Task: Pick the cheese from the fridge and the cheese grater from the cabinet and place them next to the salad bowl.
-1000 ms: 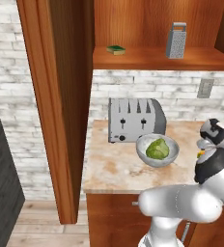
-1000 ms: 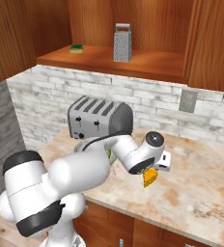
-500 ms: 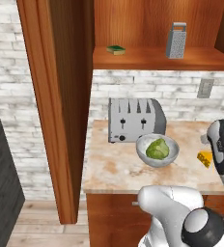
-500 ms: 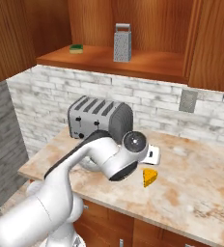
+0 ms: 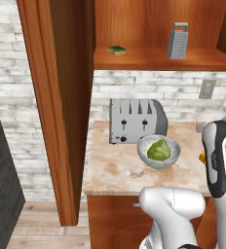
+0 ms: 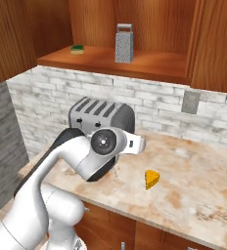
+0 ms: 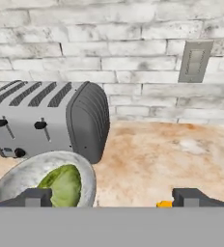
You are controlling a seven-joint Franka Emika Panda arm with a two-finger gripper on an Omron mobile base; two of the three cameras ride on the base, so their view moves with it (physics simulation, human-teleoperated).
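Right base view — holey yellow cheese (image 6: 151, 178) wedge on speckled counter (image 6: 203, 195); gripper (image 7: 113, 198) jaws apart.

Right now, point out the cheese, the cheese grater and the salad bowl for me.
cheese (image 6: 151, 179), right base view, middle of the wedge lying on the counter.
cheese grater (image 6: 124, 44), right base view, front face, standing on the cabinet shelf.
salad bowl (image 5: 146, 156), left base view, grey rim left of the lettuce.

- The yellow-orange cheese (image 6: 151, 178) wedge lies on the counter (image 6: 198, 195).
- The grey cheese grater (image 6: 124, 43) stands upright on the cabinet (image 5: 56, 97) shelf.
- The salad bowl (image 5: 159, 151) holds green lettuce.
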